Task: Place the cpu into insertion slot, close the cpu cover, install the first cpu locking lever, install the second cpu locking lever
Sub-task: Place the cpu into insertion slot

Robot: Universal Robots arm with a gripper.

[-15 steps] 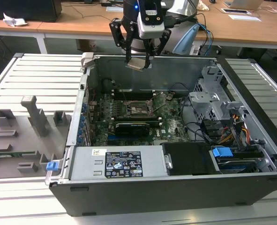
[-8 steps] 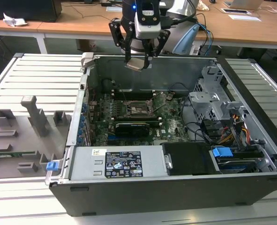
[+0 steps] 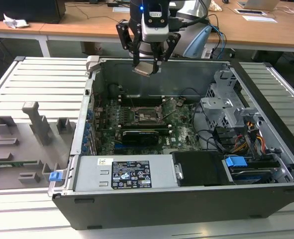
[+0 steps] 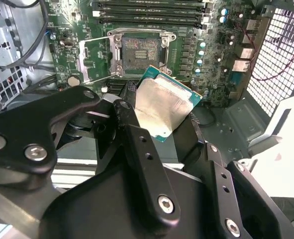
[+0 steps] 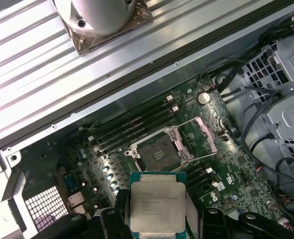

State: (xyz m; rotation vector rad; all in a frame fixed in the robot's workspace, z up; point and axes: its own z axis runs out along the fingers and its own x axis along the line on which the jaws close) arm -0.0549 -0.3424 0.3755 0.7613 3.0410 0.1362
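While your gripper (image 3: 147,62) is clamped on the chip (image 3: 147,68), the task is not yet finished. The socket (image 5: 159,153) lies bare and its cover (image 5: 206,133) stands swung open beside it. You have the arm hanging over the rear wall of the case (image 3: 186,74), with the chip tilted and well above the board (image 3: 181,129).

You see a silver-grey cpu (image 5: 154,204) edged in green, a black gripper (image 3: 147,62), and on the green motherboard (image 5: 231,174) a dark, silver-rimmed insertion slot (image 5: 159,152).
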